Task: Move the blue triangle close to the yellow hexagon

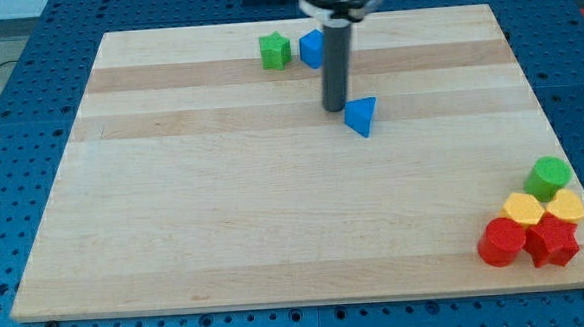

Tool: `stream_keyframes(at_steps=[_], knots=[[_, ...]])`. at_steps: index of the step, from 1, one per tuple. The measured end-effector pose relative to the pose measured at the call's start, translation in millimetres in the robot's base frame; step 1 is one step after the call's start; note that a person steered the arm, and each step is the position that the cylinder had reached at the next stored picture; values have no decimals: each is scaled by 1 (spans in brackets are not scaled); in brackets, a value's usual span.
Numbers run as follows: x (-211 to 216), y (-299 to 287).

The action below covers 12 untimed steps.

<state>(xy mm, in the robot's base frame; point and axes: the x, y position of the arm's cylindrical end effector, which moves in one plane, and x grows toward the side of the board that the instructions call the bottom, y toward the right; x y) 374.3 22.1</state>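
- You're mid-push: my tip (335, 109) sits just upper-left of the blue triangle (362, 116), mid-counter.
- End effector is a bare rod; nothing to open or close.
- Next: push down-right toward the yellow hexagon (522, 210).

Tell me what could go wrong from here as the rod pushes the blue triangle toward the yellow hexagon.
My tip sits at the upper-left corner of the blue triangle, so an off-centre push may spin it and let it slip aside.

The yellow hexagon is packed among the green cylinder, another yellow block, the red cylinder and the red star; the triangle may knock them.

That cluster lies near the board's right edge, so a block could slide off.
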Motion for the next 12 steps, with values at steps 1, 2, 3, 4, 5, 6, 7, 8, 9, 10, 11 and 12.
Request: stream_keyframes(at_steps=[1,2,3,4,5,6,7,8,9,10,11,12], knots=[[12,-10],[34,41],[47,74],[38,42],[1,33],[5,62],[47,80],[82,88],[66,68],[31,56],[23,80],[48,107]])
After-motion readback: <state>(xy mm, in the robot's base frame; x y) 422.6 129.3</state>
